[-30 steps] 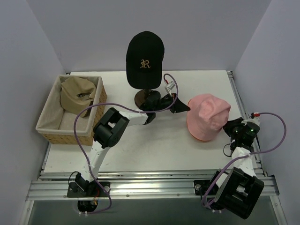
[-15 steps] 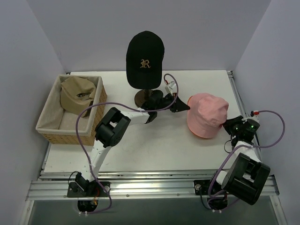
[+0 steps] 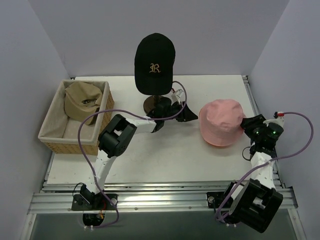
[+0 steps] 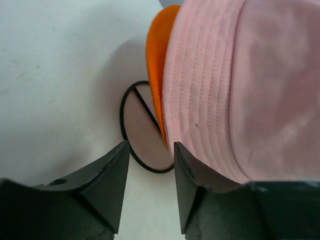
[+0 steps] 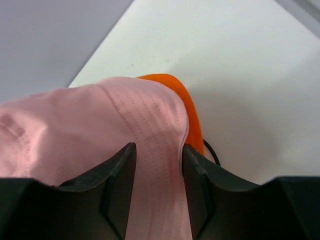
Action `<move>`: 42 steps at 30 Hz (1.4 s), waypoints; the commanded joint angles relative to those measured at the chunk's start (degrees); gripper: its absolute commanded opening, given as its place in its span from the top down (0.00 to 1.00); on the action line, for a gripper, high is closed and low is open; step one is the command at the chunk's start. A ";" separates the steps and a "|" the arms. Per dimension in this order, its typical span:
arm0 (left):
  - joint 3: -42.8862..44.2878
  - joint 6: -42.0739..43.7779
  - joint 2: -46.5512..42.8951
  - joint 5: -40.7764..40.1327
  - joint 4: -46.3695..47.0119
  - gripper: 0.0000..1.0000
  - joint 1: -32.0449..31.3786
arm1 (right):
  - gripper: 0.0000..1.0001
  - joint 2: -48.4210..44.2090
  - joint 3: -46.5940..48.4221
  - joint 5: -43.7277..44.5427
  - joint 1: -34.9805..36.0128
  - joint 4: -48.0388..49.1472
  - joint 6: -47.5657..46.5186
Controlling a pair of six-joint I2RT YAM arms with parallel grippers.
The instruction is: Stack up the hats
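Toward 3 o'clock on the desk, pale pink hat settled round and level, no longer tipped and creased as a second ago. Left gripper eased back toward 9 o'clock, now just beside the hat's 9 o'clock edge. Fingers apart where earlier pinched shut, nothing between them but bare desk and a thin black ring. Right gripper swung out toward 3 o'clock, fingers parted too after a tight pinch, with the pink brim lying in the gap.

Seen from both wrists: soft pale pink fabric, rows of stitching along the brim, draped over the bright orange hat, only an orange sliver peeking out beneath.

Unmoved: black cap with gold "R" up on its dark stand at 12 o'clock, tan cap inside the wicker basket at 9 o'clock.
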 commanded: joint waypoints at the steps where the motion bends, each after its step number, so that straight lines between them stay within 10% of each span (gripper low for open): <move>1: -1.26 3.23 -5.53 -3.22 -2.67 0.50 0.65 | 0.61 -6.09 4.73 0.39 0.19 -6.42 -1.85; 9: -6.09 4.81 -11.15 -5.68 -4.07 0.33 0.29 | 0.53 -9.01 7.38 3.39 0.11 -16.37 -4.67; 28: -17.52 11.49 -21.97 -12.45 -9.97 0.29 -5.68 | 0.64 0.22 1.75 5.85 0.02 -6.09 -2.65; 42: -15.76 12.72 -22.58 -16.13 -14.89 0.27 -9.46 | 0.38 -11.55 10.00 13.74 0.02 -25.06 -4.23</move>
